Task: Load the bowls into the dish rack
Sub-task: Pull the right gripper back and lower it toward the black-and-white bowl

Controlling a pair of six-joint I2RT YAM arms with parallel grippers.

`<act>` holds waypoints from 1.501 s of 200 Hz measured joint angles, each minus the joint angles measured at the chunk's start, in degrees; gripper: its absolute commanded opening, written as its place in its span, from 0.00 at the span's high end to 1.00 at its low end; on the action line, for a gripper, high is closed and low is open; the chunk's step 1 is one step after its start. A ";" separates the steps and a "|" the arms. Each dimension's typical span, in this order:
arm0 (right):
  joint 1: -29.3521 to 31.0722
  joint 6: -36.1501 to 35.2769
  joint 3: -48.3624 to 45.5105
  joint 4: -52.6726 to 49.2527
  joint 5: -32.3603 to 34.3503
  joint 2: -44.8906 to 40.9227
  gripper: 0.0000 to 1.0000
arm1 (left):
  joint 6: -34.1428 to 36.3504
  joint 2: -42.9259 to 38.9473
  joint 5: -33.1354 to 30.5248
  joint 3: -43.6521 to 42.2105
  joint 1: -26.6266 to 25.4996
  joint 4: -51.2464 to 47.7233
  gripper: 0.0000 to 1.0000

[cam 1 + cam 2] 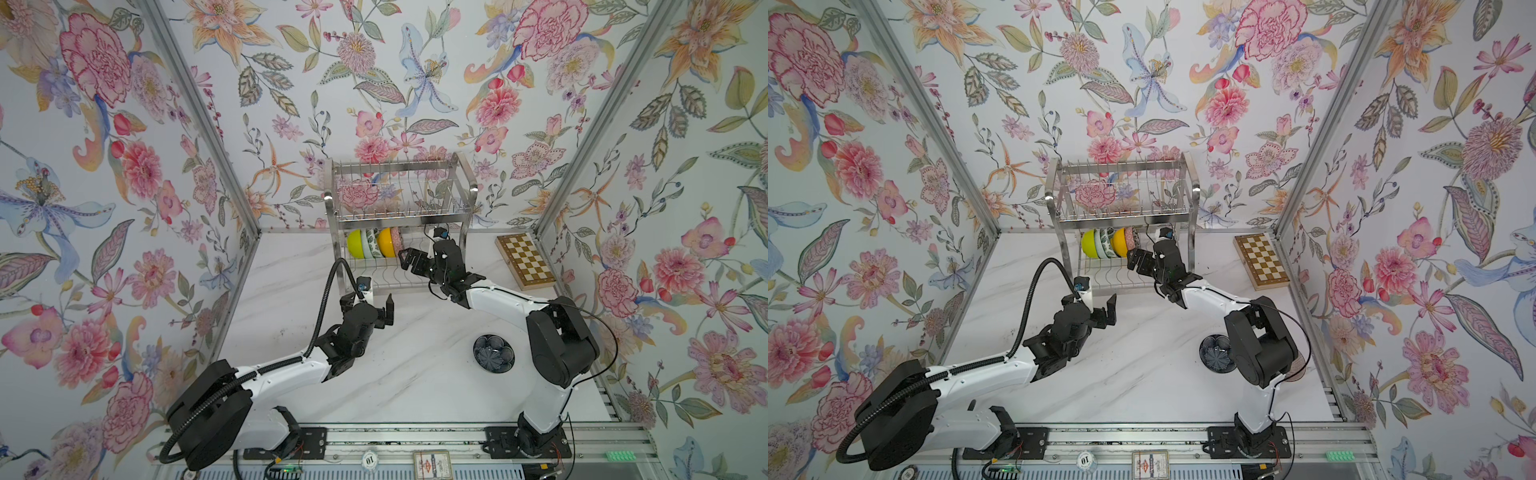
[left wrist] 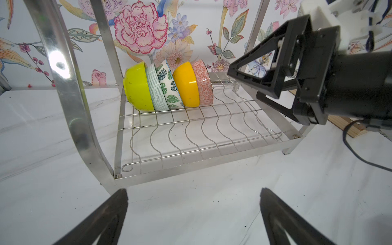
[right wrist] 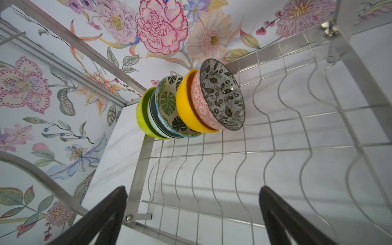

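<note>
Bowls (image 2: 167, 84) are leaning in a row low in the rack (image 1: 401, 219). The right hand (image 1: 405, 261) and left hand (image 1: 368, 305) are hanging open before the rack. A dark bowl (image 1: 493, 356) is lying there on the desk (image 1: 415, 382), a checkered board (image 1: 525, 261) beside the rack.

Robot test booth, dressed as a kitchen corner. Floral-papered panels (image 1: 291, 83) on aluminium posts (image 1: 199, 112); marble-look tabletop (image 1: 415, 374); left arm (image 1: 282, 370) and right arm (image 1: 498, 299) bolted to an aluminium base rail (image 1: 395, 436); steel dish rack (image 1: 401, 166); wooden chessboard (image 1: 524, 261).
</note>
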 measured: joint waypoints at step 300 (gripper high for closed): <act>0.83 15.87 -25.68 -47.89 19.61 -29.62 0.24 | -0.35 10.49 7.23 -6.32 -9.70 24.72 0.01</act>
